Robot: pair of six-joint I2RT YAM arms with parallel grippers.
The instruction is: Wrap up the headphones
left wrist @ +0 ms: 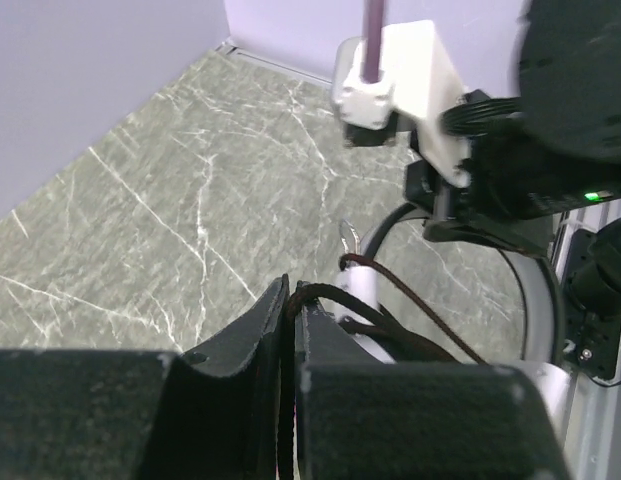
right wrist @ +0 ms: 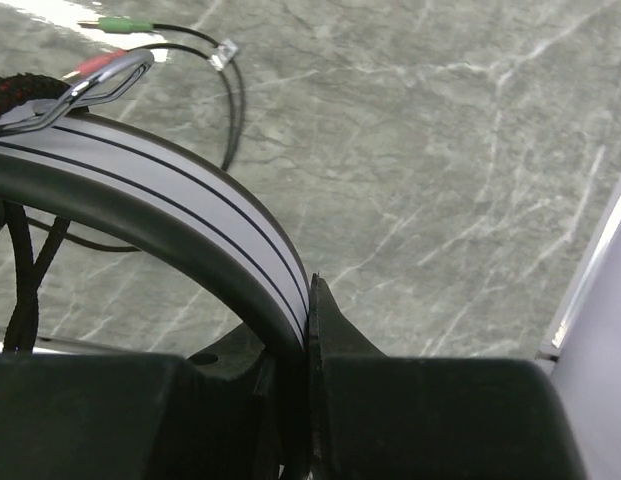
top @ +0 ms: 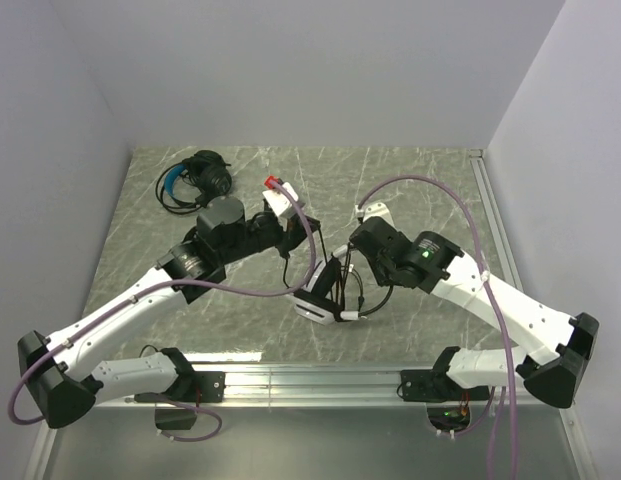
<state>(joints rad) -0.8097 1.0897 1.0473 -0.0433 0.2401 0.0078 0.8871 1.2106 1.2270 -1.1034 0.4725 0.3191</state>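
The white headset (top: pixel 320 305) with black ear pads is held between my two arms at table centre. My right gripper (top: pixel 342 268) is shut on its white, black-striped headband (right wrist: pixel 170 190). My left gripper (top: pixel 293 262) is shut on its thin black cable (left wrist: pixel 335 296), which loops over the headset's white band (left wrist: pixel 365 290). The cable's green and red plugs (right wrist: pixel 115 25) lie on the table. The black headset with the blue headband (top: pixel 195 178) lies at the far left, its cable coiled around it.
The table is grey marble-patterned (top: pixel 420 170), with white walls on three sides and a metal rail (top: pixel 320 378) at the near edge. Purple hoses (top: pixel 430 185) arc over both arms.
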